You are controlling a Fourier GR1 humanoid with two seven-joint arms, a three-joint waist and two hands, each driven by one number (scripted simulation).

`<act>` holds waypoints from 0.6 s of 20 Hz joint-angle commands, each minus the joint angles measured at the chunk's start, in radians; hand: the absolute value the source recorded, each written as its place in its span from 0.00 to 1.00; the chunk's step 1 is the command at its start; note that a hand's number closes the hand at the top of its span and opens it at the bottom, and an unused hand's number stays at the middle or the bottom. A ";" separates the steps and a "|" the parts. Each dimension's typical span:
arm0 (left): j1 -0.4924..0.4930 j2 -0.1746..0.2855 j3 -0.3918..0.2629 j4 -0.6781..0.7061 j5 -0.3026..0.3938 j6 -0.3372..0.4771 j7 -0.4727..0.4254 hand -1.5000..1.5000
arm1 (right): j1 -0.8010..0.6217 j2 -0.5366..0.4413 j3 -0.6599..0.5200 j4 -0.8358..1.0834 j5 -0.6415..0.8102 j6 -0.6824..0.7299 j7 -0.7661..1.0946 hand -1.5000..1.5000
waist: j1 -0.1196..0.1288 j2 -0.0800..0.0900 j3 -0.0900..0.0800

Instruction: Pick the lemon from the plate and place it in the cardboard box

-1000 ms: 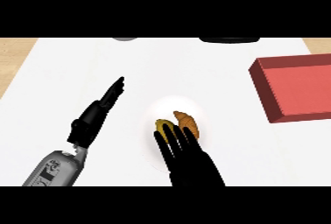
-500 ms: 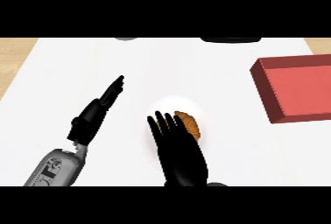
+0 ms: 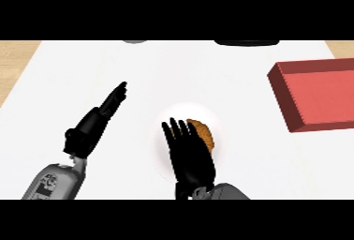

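White counter [image 3: 207,70] lay bare between round white plate [image 3: 181,110] and red open box [image 3: 283,101]. Black right hand [image 3: 190,157], fingers straight, overlapped the orange-brown croissant [image 3: 202,135] without clasping it; left hand [image 3: 97,122] was straight-fingered, empty.

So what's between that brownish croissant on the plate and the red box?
Only bare white counter. Past the plate rim, the stretch from the croissant to the red box holds no object, as the head view shows.

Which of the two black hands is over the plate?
The right hand, fingers straight, lies over the plate beside the croissant. The left hand is off to the side.
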 commanded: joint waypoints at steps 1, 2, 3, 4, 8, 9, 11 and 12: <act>0.012 -0.070 -0.020 0.011 -0.056 0.013 -0.002 0.50 | -0.026 0.001 -0.018 0.072 0.006 -0.055 -0.065 0.00 | -0.001 0.000 0.000; 0.026 -0.069 0.002 0.052 -0.066 0.017 -0.053 0.50 | -0.008 0.001 0.021 0.065 0.030 -0.091 -0.052 0.00 | -0.001 0.000 0.000; -0.023 -0.035 0.037 0.037 -0.041 -0.034 -0.012 0.50 | -0.044 0.001 -0.031 0.149 0.005 -0.113 -0.121 0.00 | 0.000 0.001 0.000; 0.012 -0.076 0.000 -0.039 -0.057 -0.001 0.050 0.50 | -0.045 0.001 -0.046 0.139 0.014 -0.096 -0.119 0.00 | 0.001 0.000 0.000; 0.020 -0.078 0.029 -0.007 -0.083 -0.033 0.021 0.50 | -0.107 0.001 -0.023 0.137 -0.029 -0.064 -0.052 0.00 | 0.001 0.000 0.000; 0.044 -0.054 0.040 -0.049 -0.063 -0.055 0.011 0.50 | -0.060 0.001 -0.048 0.230 0.025 -0.109 -0.143 0.00 | 0.001 0.000 0.000; -0.041 -0.090 0.076 0.046 -0.077 -0.057 0.015 0.50 | -0.086 0.001 -0.023 0.173 -0.031 -0.074 -0.074 0.00 | -0.002 0.000 0.000; 0.061 -0.061 0.050 -0.090 -0.064 -0.074 0.044 0.50 | -0.172 0.001 -0.017 0.254 -0.085 -0.113 -0.063 0.00 | 0.007 0.000 0.000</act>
